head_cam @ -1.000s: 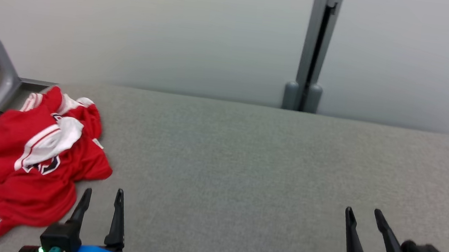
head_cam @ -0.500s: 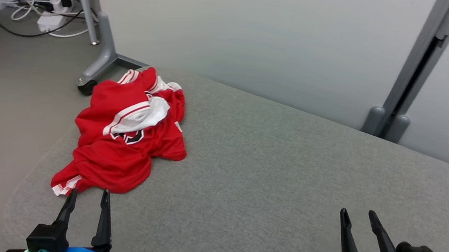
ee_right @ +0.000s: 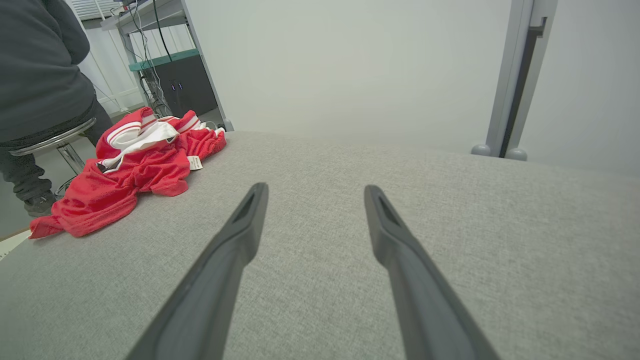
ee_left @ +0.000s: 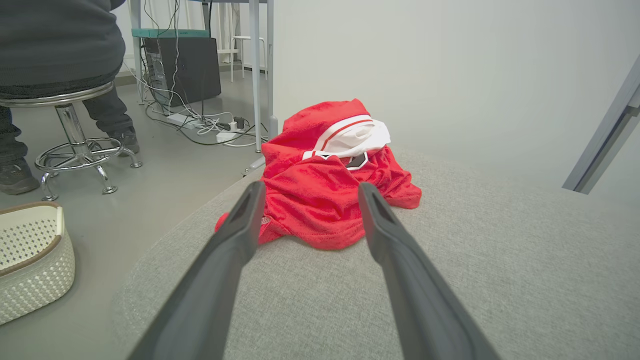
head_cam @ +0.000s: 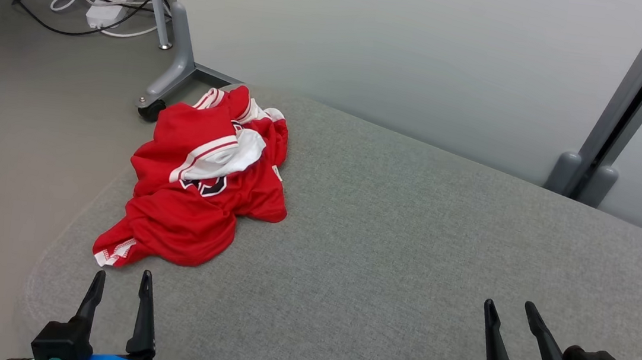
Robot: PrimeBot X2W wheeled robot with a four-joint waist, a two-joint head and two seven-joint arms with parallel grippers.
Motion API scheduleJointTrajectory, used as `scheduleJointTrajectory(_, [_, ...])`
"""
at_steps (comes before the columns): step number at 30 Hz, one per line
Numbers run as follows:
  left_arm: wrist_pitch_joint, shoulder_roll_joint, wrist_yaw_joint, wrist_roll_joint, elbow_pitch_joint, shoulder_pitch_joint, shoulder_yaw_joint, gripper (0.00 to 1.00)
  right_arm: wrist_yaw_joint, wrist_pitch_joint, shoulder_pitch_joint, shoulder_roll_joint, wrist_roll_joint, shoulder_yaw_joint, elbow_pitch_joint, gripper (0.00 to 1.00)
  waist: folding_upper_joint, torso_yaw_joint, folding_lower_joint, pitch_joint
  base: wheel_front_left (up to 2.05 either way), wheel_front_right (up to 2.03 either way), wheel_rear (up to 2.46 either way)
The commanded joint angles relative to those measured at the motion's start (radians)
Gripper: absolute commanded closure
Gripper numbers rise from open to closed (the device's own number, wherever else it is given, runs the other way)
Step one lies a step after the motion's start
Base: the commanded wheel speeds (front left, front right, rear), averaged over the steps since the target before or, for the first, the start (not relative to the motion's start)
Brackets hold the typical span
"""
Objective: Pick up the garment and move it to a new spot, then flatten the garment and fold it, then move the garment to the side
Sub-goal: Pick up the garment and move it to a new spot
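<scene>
Garment: red-white jersey, crumpled heap at left end of grey surface.
Head view: my left claw over surface's near left corner, fingers apart, empty; my right claw over surface's near right part, also apart, empty.
Left wrist view: garment framed between my fingers, untouched; white basket on floor off surface's left end.
Right wrist view: surface beneath fingers, garment at surface's left.
</scene>
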State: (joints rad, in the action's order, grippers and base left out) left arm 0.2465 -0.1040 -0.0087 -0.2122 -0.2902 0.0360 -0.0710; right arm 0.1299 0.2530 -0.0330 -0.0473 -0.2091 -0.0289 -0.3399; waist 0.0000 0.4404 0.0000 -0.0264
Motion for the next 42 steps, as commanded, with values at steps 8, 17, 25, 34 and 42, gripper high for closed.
scheduleJointTrajectory(8, [-0.083, -0.013, -0.005, -0.081, 0.126, -0.081, 0.047, 0.00, 0.001, -0.005, -0.024, -0.005, 0.022, 0.007, 0.025, 0.00, 0.0000, -0.034, 0.0000, 0.051, 0.00, 0.00, 0.00])
scheduleJointTrajectory(17, [-0.329, -0.159, -0.006, -0.203, 0.235, -0.273, 0.185, 0.00, 0.001, -0.030, -0.073, -0.005, 0.060, 0.025, 0.094, 0.00, 0.0000, -0.128, 0.0000, 0.211, 0.00, 0.00, 0.00])
scheduleJointTrajectory(25, [-0.575, -0.304, 0.005, -0.314, 0.107, -0.439, 0.279, 0.00, 0.001, -0.062, -0.131, -0.006, 0.111, 0.025, 0.179, 0.00, 0.0000, -0.245, 0.0000, 0.398, 0.00, 0.00, 0.00])
scheduleJointTrajectory(34, [-0.794, -0.375, 0.086, -0.401, -0.032, -0.497, 0.353, 0.00, 0.001, -0.075, -0.175, -0.006, 0.139, 0.026, 0.251, 0.00, 0.0000, -0.372, 0.0000, 0.524, 0.00, 0.00, 0.00])
scheduleJointTrajectory(42, [-0.883, -0.397, 0.099, -0.437, -0.036, -0.471, 0.371, 1.00, 0.001, -0.055, -0.174, -0.005, 0.116, 0.030, 0.234, 0.00, 0.0000, -0.420, 0.0000, 0.506, 0.00, 0.00, 0.00])
